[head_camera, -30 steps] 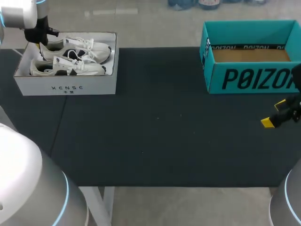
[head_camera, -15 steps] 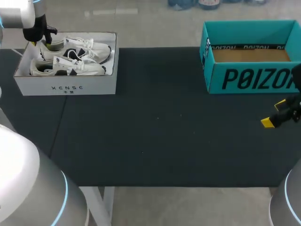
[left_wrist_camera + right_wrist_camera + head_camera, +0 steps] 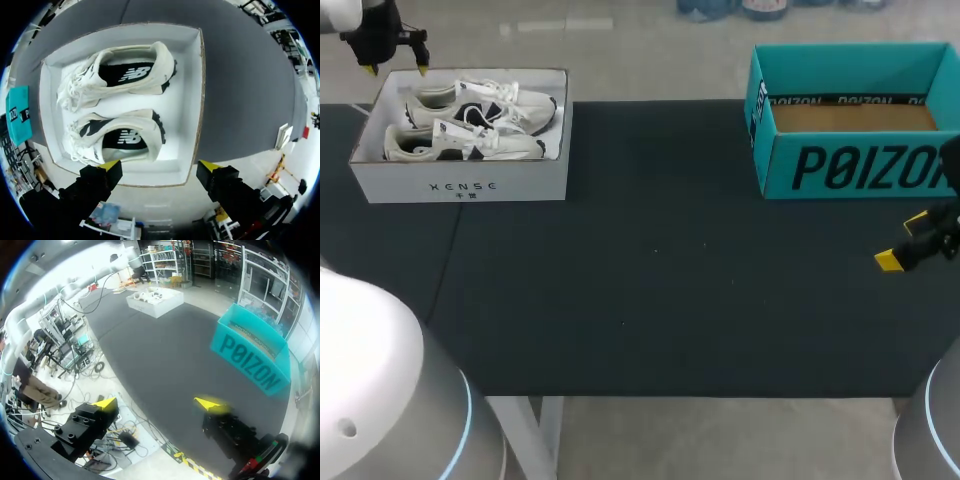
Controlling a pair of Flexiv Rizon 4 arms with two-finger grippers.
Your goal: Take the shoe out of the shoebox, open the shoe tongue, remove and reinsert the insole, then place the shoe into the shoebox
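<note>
Left gripper shift: the left gripper (image 3: 396,70) rises from the heel of the far shoe (image 3: 485,100) to the upper left corner of the frame, just beyond the rear rim of the white shoebox (image 3: 460,185), and carries nothing.
Left fingers: spread wide and empty; in the wrist view both shoes lie ahead of them, inside the box.
Shoes: the far shoe and the near shoe (image 3: 460,142) lie side by side in the white shoebox, upper left of the frame.
Right gripper: the right gripper (image 3: 903,243) sits at the right edge at mid-height, fingers apart, empty, position unchanged.
Teal box: the teal box (image 3: 860,165) stands open at upper right.
Task meaning: removal is not yet done; the empty withdrawal suggests a missed grasp, so a fresh approach is probably needed.
</note>
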